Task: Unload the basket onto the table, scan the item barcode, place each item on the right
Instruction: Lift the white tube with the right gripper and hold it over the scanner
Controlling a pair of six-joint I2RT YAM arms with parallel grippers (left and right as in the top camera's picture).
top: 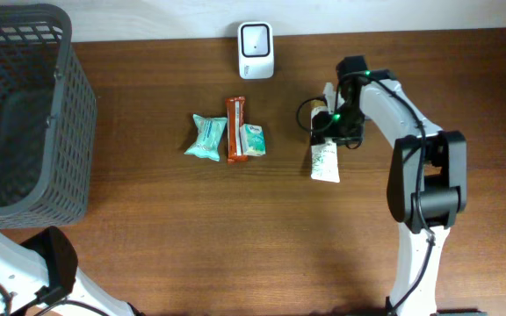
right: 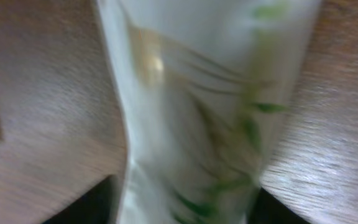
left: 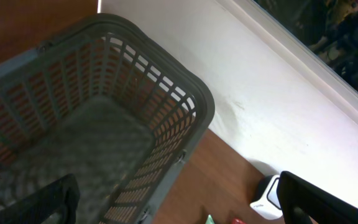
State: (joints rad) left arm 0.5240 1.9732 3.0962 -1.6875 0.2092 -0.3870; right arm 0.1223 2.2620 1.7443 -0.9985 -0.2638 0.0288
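Thin white pouch point(top: 326, 164) with green leaf print, lying flat on the table point(top: 148, 228), right of centre in the overhead view, long axis running top to bottom of frame. Well apart from the white scanner point(top: 256, 50) at top centre. Fills the right wrist view, blurred; no barcode visible on the face shown.

Probably light, soft and floppy. Film looks glossy, so likely slippery and crinkly; likely to sag if lifted by one end. Not fragile. Best taken across the narrow width near the upper end, or at a flat sealed edge, with a firm pinch.

Right gripper point(top: 328, 132) over the pouch's upper end, dark fingers point(right: 86, 208) at either side of it in the wrist view; clamped or just straddling, cannot tell.

Left gripper point(left: 179, 205) spread wide, holding nothing, above the grey basket point(left: 185, 93).
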